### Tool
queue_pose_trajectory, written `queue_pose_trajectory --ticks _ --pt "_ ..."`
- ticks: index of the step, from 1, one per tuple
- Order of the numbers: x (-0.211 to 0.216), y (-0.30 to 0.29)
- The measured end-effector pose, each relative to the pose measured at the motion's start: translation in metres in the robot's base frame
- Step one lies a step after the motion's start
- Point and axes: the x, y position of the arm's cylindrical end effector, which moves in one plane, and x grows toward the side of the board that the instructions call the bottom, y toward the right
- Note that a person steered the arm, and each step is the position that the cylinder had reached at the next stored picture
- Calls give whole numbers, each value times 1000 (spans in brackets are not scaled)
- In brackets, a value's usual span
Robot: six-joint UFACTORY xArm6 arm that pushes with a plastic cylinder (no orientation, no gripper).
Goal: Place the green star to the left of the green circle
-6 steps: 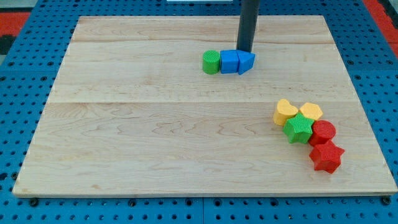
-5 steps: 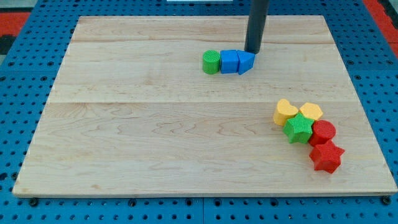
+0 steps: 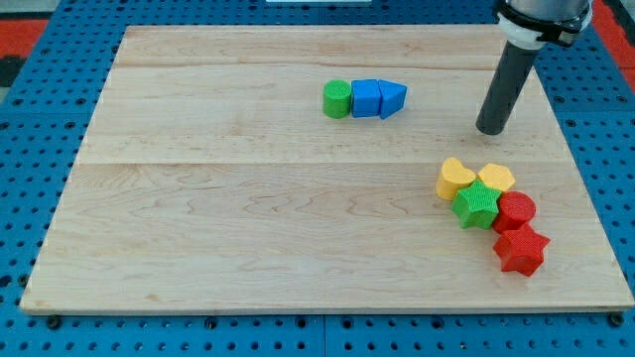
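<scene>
The green star (image 3: 476, 205) lies at the view's lower right, packed among a yellow heart (image 3: 455, 178), a yellow hexagon (image 3: 495, 178), a red circle (image 3: 516, 210) and a red star (image 3: 520, 249). The green circle (image 3: 337, 99) sits upper middle, touching a blue cube (image 3: 366, 98) on its right, which touches a blue triangle (image 3: 392, 98). My tip (image 3: 490, 130) rests on the board above the yellow hexagon and well right of the blue triangle, touching no block.
The wooden board (image 3: 248, 228) lies on a blue pegboard (image 3: 20, 198). The rod's arm mount (image 3: 543, 15) shows at the view's top right.
My tip has moved from just above the blue triangle to the right and down, toward the cluster at lower right. No block has moved.
</scene>
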Motion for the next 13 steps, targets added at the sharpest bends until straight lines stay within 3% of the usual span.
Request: queue_pose_trajectory --ticks 5,7,9,13 --pt "11 33" --pt "95 117" --pt "120 19" --pt "114 -141"
